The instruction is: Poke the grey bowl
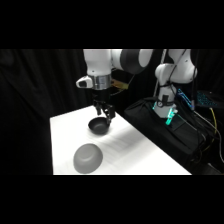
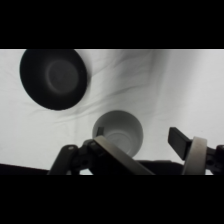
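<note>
Gripper (image 1: pixel 106 116) fingers apart, holding nothing, hanging above black bowl (image 1: pixel 99 125) | grey bowl (image 1: pixel 88 158) on table (image 1: pixel 150 160), nearer camera, apart from gripper | poke not begun

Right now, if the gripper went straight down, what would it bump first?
Probably the small black bowl, or the white table beside it; depth is unclear. The gripper hangs there, not over the grey bowl.
</note>
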### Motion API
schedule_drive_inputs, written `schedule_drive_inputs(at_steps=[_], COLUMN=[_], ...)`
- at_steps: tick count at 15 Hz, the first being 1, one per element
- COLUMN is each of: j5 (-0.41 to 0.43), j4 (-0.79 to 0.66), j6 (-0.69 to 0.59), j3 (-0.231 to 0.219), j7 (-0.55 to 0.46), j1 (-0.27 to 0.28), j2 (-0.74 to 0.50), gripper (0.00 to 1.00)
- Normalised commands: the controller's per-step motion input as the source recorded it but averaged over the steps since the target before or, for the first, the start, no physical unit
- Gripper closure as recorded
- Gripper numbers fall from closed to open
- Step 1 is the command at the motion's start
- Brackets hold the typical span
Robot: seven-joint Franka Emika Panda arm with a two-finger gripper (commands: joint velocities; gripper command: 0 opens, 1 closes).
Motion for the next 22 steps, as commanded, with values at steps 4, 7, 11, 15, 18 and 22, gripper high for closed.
schedule_drive_inputs(at_steps=[4, 7, 11, 15, 18, 22], j5=[0.025, 0.079, 0.067, 0.061, 0.048, 0.068], j4=[0.18, 0.48, 0.65, 0.65, 0.44, 0.28], j6=[0.00, -0.08, -0.14, -0.18, -0.11, -0.06], j3=[0.019, 0.013, -0.001, -0.003, 0.000, 0.001], j7=[-0.03, -0.06, 0.01, 0.01, -0.01, -0.04], j1=[-0.032, -0.047, -0.043, -0.029, -0.008, -0.019], j2=[0.13, 0.33, 0.44, 0.40, 0.25, 0.19], gripper=[0.00, 0.00, 0.00, 0.26, 0.59, 1.00])
